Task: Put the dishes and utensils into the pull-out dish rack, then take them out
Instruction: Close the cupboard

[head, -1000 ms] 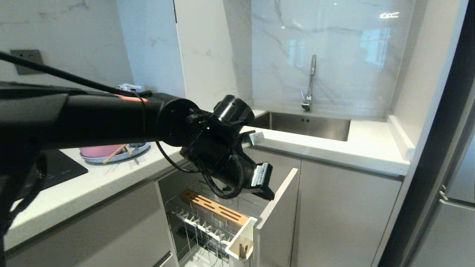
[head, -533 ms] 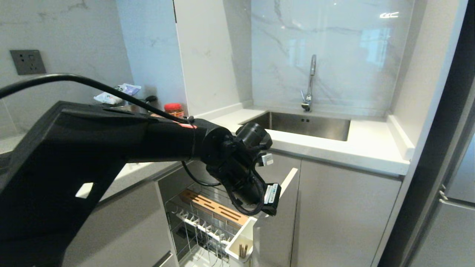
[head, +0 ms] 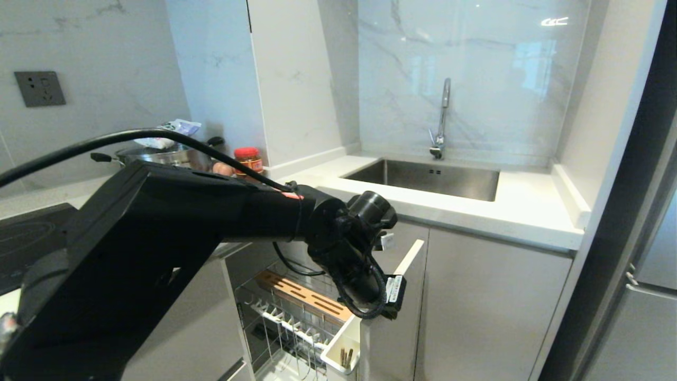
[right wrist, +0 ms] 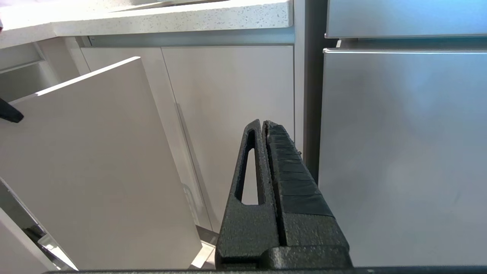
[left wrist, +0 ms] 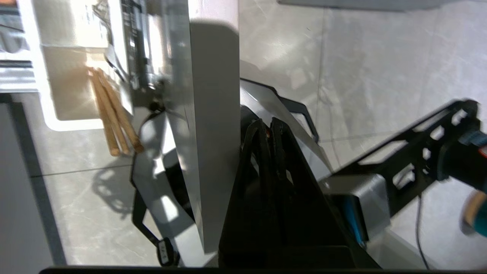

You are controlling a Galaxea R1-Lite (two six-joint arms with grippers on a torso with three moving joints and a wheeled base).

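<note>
The pull-out dish rack (head: 296,317) stands drawn out under the counter, with its wooden strip (head: 307,299) and white cutlery cup (head: 342,355). Three wooden chopsticks (head: 345,357) stand in that cup, and the chopsticks (left wrist: 112,114) also show in the left wrist view. My left arm (head: 365,275) reaches down over the rack's front corner. The left gripper (left wrist: 268,123) is shut and empty, pointing down just outside the drawer's front panel (left wrist: 205,133). My arm hides the dishes. The right gripper (right wrist: 263,123) is parked, shut and empty, facing the cabinet doors.
A steel pot (head: 158,155) and a red-lidded jar (head: 248,159) stand at the back of the counter. To the right lie the sink (head: 423,177) and faucet (head: 441,121). A black cooktop (head: 26,238) is at the far left. The open drawer front (right wrist: 95,163) juts into the aisle.
My left arm has swung down and to the right, bringing the shut gripper lower beside the drawer front. It now covers the counter spot where the plate and bowl showed.
</note>
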